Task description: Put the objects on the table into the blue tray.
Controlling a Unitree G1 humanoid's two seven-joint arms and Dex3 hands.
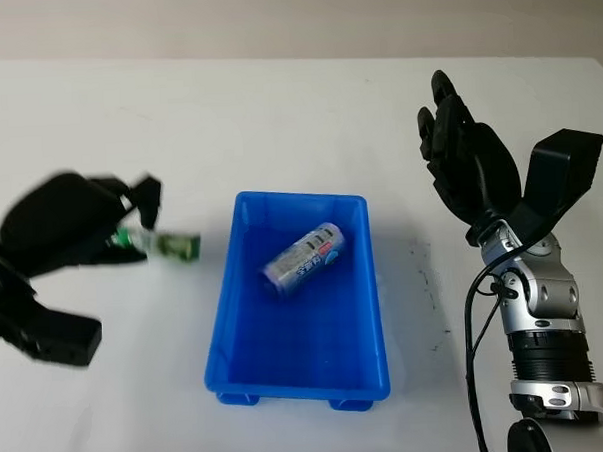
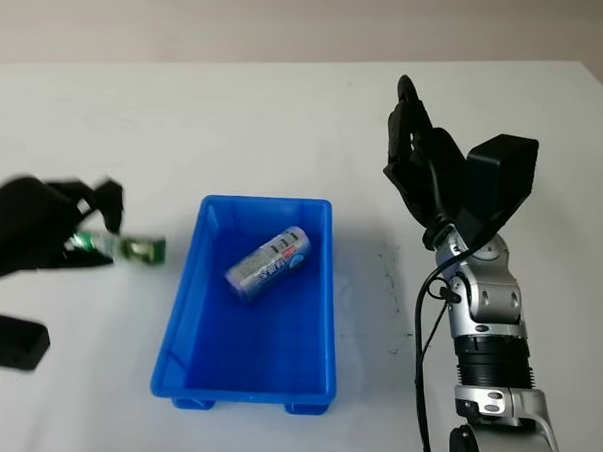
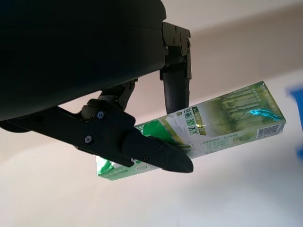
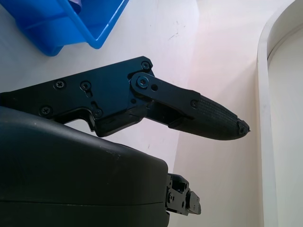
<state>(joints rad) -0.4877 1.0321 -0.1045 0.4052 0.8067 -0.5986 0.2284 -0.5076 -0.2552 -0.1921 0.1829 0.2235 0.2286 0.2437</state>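
- Left wrist view: left hand grips a green carton; fingers closed across its middle, one on each side.
- Left eye view: left hand is left of the blue tray, holding the carton just beside the tray's left wall.
- A can lies on its side inside the tray, toward the far end.
- Right hand is raised over the white bench, right of the tray, open and holding nothing.
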